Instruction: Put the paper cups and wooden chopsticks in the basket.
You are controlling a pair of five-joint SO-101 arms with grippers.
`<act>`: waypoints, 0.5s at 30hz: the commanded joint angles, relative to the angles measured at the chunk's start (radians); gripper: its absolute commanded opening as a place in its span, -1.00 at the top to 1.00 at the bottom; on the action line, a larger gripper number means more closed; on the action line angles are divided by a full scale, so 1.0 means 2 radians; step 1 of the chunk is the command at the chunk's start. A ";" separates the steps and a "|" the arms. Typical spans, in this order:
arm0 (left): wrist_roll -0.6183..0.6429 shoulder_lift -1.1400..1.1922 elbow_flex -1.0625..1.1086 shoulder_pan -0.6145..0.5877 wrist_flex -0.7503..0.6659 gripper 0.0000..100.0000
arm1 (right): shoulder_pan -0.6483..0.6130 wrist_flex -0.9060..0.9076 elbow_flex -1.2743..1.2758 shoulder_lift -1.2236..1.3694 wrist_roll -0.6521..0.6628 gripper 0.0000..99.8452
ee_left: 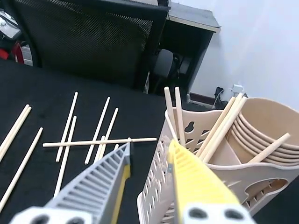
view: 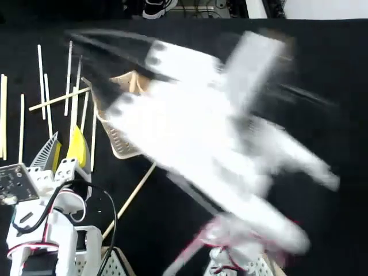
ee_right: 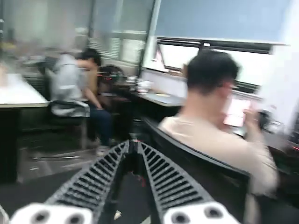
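Left wrist view: left gripper (ee_left: 149, 148) has its jaws parted, nothing between them
Basket (ee_left: 238, 170): just beside the yellow jaw
Paper cups (ee_left: 261, 126): nested inside the basket
Loose chopsticks (ee_left: 98, 142): on the table (ee_left: 28, 84), beyond the grey jaw
Right gripper (ee_right: 135, 144): jaws closed together, empty

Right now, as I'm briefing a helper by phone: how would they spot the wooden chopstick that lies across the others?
Find the beige slotted plastic basket on the black table. Beside it lie loose pale wooden chopsticks, roughly parallel. The odd chopstick alone runs crosswise over several, one end pointing toward the basket.
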 commanded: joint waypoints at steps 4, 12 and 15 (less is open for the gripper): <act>-0.002 0.116 -0.088 -0.003 0.002 0.71 | 0.227 0.083 0.005 -0.144 0.004 0.98; -0.004 0.401 -0.306 -0.036 0.124 0.51 | 0.435 0.082 0.302 -0.280 0.115 0.88; -0.006 0.490 -0.379 -0.096 0.147 0.50 | 0.452 0.080 0.444 -0.346 0.175 0.91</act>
